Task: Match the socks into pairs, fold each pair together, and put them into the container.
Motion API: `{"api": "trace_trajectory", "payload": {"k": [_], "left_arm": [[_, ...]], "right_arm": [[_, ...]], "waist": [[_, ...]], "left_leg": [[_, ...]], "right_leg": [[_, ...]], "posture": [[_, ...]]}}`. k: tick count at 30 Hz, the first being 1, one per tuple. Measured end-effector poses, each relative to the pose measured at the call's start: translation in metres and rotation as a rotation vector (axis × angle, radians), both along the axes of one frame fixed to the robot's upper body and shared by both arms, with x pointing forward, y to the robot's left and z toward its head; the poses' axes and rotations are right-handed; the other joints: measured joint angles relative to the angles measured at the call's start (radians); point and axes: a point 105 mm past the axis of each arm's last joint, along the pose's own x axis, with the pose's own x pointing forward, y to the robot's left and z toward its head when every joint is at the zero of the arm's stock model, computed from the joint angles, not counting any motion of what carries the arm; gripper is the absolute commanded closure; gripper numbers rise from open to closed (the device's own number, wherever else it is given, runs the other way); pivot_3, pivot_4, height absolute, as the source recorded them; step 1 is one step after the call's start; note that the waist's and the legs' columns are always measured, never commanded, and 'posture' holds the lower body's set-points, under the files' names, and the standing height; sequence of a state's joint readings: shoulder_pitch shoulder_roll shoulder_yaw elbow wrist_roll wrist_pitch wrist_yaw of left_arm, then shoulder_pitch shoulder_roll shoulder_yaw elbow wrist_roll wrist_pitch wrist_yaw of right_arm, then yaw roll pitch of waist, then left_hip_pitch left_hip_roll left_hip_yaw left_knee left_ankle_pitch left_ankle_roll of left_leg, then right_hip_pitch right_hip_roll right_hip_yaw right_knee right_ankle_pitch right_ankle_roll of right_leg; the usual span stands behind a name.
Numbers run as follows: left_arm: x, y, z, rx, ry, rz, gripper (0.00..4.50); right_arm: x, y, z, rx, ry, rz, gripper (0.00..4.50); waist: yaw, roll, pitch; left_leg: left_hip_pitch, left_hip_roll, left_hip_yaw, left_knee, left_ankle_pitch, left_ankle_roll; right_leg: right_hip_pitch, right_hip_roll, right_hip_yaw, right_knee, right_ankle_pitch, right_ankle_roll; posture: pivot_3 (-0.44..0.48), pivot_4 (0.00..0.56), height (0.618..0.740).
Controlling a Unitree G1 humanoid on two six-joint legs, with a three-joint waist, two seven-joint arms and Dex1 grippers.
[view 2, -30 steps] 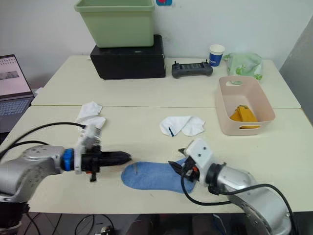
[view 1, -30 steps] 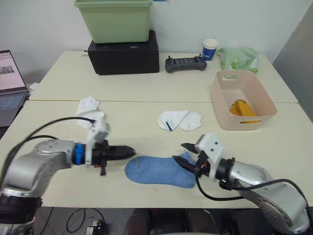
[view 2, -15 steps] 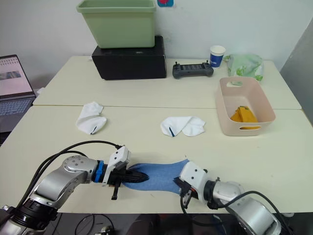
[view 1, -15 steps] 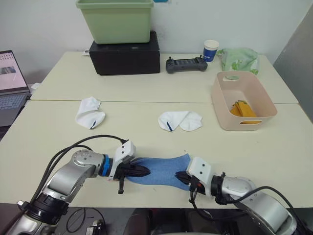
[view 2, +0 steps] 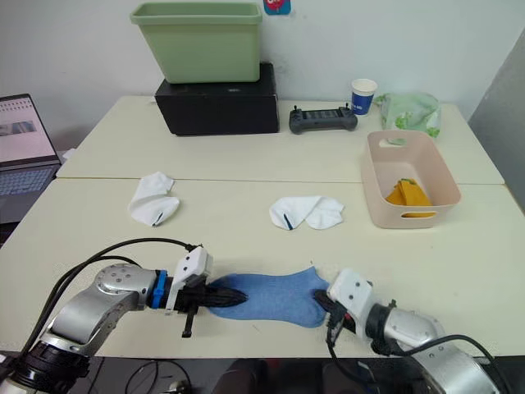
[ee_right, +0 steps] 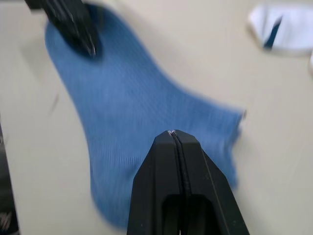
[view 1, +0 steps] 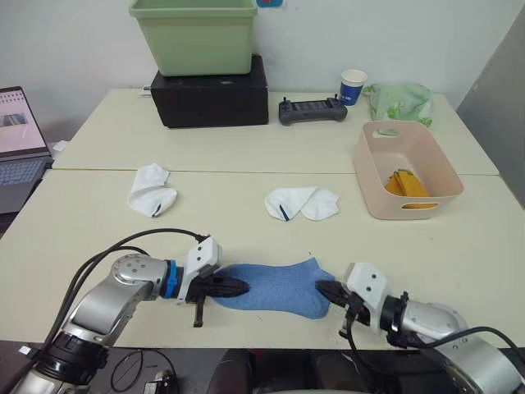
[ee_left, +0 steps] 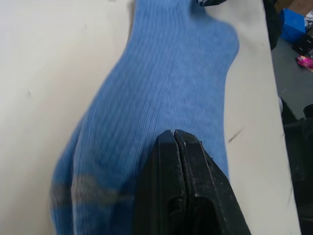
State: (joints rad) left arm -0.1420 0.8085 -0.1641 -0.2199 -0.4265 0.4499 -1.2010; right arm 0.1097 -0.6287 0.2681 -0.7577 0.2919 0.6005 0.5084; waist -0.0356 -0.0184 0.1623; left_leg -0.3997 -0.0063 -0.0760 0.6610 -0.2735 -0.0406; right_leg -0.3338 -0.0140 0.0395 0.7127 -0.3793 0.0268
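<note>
A pale worktop (view 1: 246, 176) fills the scene, with the pale pink container (view 1: 408, 168) at its right side, already holding a folded mustard-orange pair (view 1: 406, 182). Near the front edge lies the light blue sock (view 1: 271, 287), stretched flat between the two arms. The left gripper (view 1: 232, 286) presses on the sock's left end, its fingers (ee_left: 176, 147) clenched together with the tips on the fabric. The right gripper (view 1: 326, 290) sits at the sock's right end, fingers (ee_right: 172, 147) likewise closed, tips at the sock's edge; whether either actually pinches cloth cannot be told. Compared with a second ago, both arms have dropped low and closed in from either side, and the right gripper has since slid outward, so the sock now reads longer and smoother than half a second ago. That suggests the blue fabric, probably two socks laid one on the other, is being flattened ahead of a fold. Further back, one white sock (view 1: 151, 188) lies to the left and another white sock (view 1: 301, 202) near the centre, well apart and not yet paired.
</note>
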Motion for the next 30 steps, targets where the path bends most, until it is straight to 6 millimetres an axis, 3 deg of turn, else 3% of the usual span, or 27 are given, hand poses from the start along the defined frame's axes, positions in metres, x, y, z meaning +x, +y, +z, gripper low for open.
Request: {"api": "trace_trajectory", "payload": {"k": [2,7,10,13,18,22,26,30], "left_arm": [[0.002,0.001,-0.002,0.009,-0.015,0.015,4.5],[0.006,0.001,-0.018,0.028,-0.035,0.04,4.5],[0.008,0.002,-0.021,0.033,-0.049,0.04,4.5],[0.007,0.002,-0.023,0.031,-0.05,0.037,4.5],[0.008,0.001,-0.025,0.033,-0.05,0.042,4.5],[0.008,-0.001,-0.024,0.021,-0.051,0.036,4.5],[0.004,-0.008,-0.018,-0.031,-0.024,-0.012,4.5],[0.009,-0.021,0.001,-0.04,-0.086,-0.1,4.5]], "right_arm": [[0.008,0.009,0.002,0.012,-0.026,-0.002,4.47],[0.017,0.021,-0.035,-0.057,0.05,-0.026,4.47],[0.021,0.023,-0.037,-0.048,0.031,-0.053,4.47],[0.015,0.015,-0.041,-0.042,0.038,-0.093,4.47],[0.005,-0.027,-0.044,-0.058,0.059,-0.231,4.47],[0.005,-0.05,-0.041,-0.058,0.044,-0.313,4.47],[-0.006,-0.046,-0.037,0.034,0.099,-0.33,4.47],[-0.008,-0.045,-0.026,0.114,0.107,-0.37,4.31]], "waist": [[0.0,0.0,0.0],[0.004,0.0,0.0],[0.004,0.001,-0.001],[0.005,0.002,-0.004],[0.007,0.003,-0.008],[0.007,0.004,-0.007],[0.007,0.003,-0.004],[0.007,0.003,-0.004]], "left_leg": [[0.0,0.0,0.0,0.0,0.0,0.0],[0.0,0.0,0.0,0.0,0.0,0.0],[0.001,-0.001,0.0,0.0,0.0,0.0],[0.001,-0.001,0.0,0.0,0.0,0.0],[0.003,-0.001,0.0,0.0,0.0,0.0],[0.006,-0.001,0.0,0.0,0.0,0.0],[0.002,0.0,-0.001,0.0,0.0,0.0],[0.0,-0.001,-0.001,0.0,0.0,0.0]], "right_leg": [[0.0,0.0,0.0,0.0,0.0,0.0],[0.0,0.0,0.0,-0.001,0.0,0.0],[0.001,-0.001,0.0,0.0,0.0,0.0],[0.001,-0.001,0.0,-0.001,0.0,0.0],[0.003,-0.001,0.0,-0.001,0.0,0.0],[0.008,-0.001,-0.001,-0.002,0.0,0.0],[0.004,0.0,-0.001,-0.002,0.0,0.0],[0.001,0.0,-0.001,-0.001,0.0,0.0]], "posture": [[0.0,0.15,0.725],[0.0,0.15,0.725],[0.0,0.15,0.725],[0.0,0.15,0.725],[0.0,0.15,0.725],[0.0,0.15,0.725],[0.0,0.15,0.725],[0.0,0.15,0.725]]}}
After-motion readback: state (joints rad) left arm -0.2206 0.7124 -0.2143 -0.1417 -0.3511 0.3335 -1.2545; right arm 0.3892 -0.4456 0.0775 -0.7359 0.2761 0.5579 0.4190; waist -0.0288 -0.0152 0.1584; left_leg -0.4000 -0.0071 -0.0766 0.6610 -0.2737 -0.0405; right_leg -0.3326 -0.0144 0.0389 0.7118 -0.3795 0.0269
